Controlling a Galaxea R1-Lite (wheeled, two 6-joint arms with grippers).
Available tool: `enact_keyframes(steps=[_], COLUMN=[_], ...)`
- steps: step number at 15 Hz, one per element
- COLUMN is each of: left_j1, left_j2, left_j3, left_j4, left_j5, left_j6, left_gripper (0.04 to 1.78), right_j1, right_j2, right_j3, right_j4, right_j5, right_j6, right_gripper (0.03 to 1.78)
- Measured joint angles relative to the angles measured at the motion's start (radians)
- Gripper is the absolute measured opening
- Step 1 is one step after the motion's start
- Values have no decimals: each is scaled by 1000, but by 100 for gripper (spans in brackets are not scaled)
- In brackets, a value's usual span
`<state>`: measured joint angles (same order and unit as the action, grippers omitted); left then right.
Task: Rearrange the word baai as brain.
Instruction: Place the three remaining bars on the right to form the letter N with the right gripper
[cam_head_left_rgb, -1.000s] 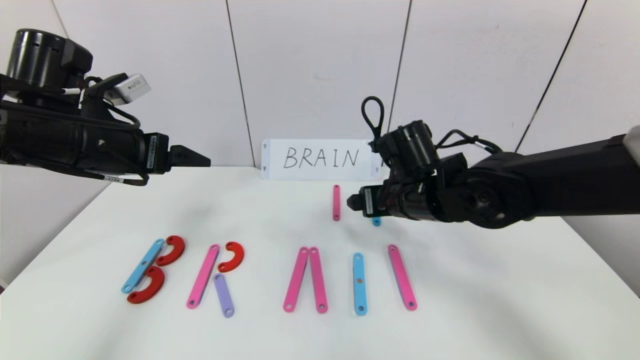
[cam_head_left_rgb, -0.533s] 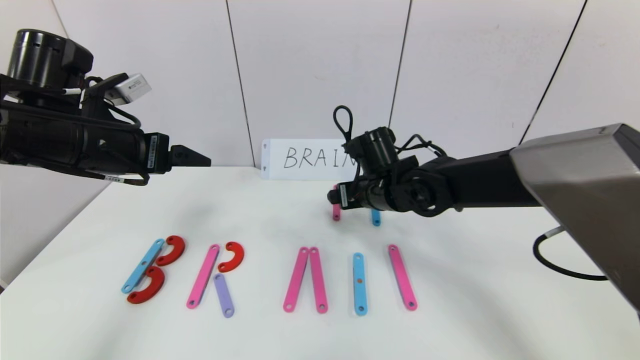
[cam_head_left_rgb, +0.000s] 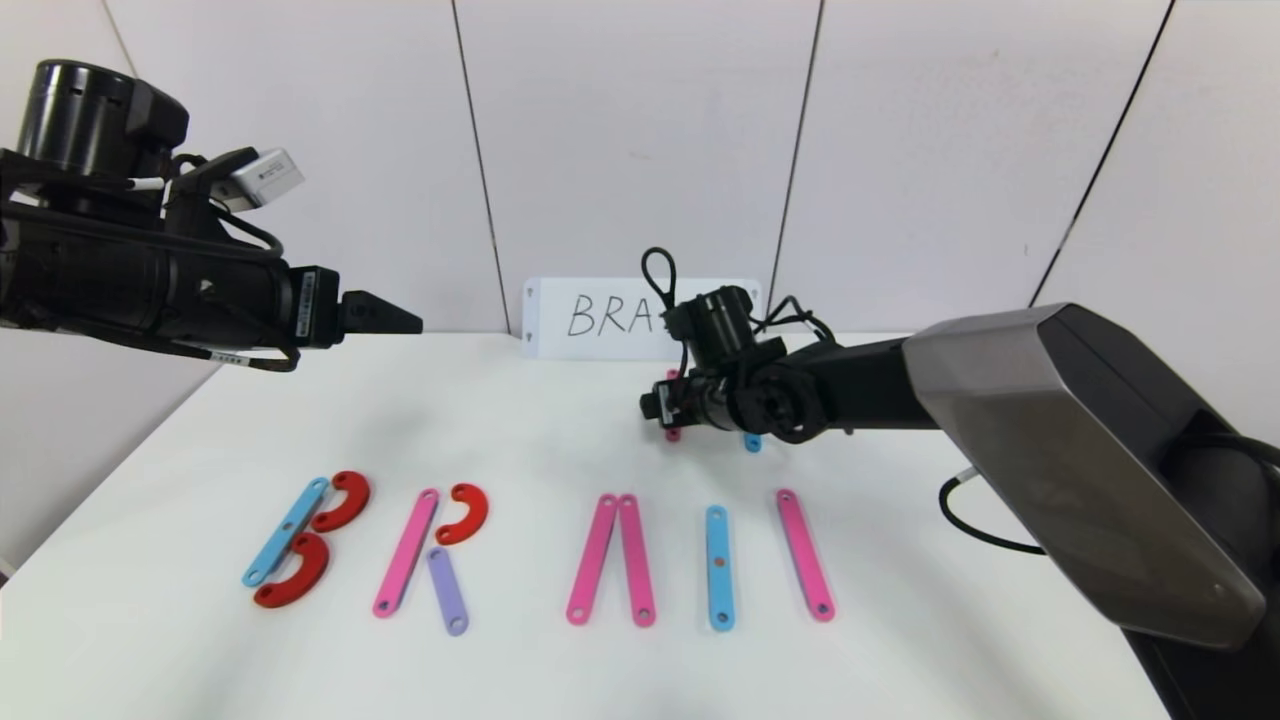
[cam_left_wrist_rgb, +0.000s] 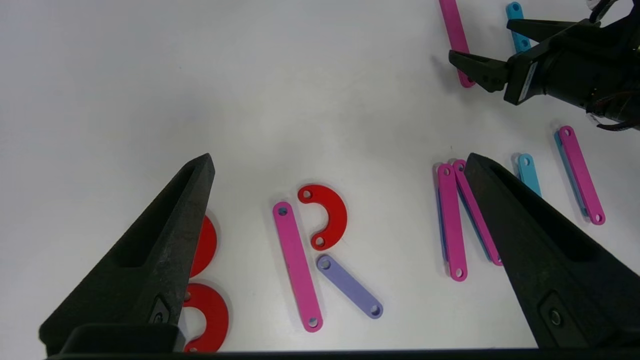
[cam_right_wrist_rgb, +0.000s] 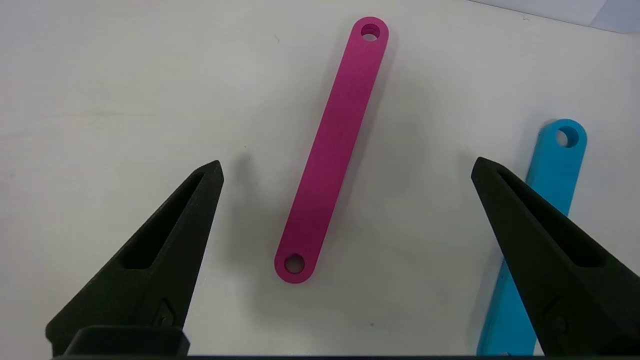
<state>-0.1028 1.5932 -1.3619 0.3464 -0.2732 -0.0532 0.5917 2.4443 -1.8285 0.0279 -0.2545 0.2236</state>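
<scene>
White table (cam_head_left_rgb: 520, 420), spare pink strip (cam_right_wrist_rgb: 330, 150) between wide-open right end effector (cam_right_wrist_rgb: 345, 170), card (cam_head_left_rgb: 590, 318) half hidden.

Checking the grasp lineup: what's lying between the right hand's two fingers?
The spare pink strip lies between the open right hand's fingers, untouched; right wrist view shows it.

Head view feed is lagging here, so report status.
Right gripper open, jaws either side of spare pink strip, not touching. Left gripper open, parked high at left. Word row lacks N's diagonal. Nothing blocking.
</scene>
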Motion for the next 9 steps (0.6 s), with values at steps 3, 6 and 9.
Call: enact_keyframes(steps=[3, 6, 9], left_j1=[1, 1, 1], left_j2=[0, -2, -3], left_j3=[0, 1, 1], left_j4=[0, 2, 3], left_j5=[0, 0, 0], left_j6=[0, 0, 2], left_gripper=[174, 174, 174], right_j1=[2, 1, 2], right_j2=[29, 45, 52], right_j3=[-26, -32, -33], right_j4=[1, 1, 1], right_j5=[0, -1, -1], right_j6=[0, 8, 10], right_gripper=[174, 172, 150])
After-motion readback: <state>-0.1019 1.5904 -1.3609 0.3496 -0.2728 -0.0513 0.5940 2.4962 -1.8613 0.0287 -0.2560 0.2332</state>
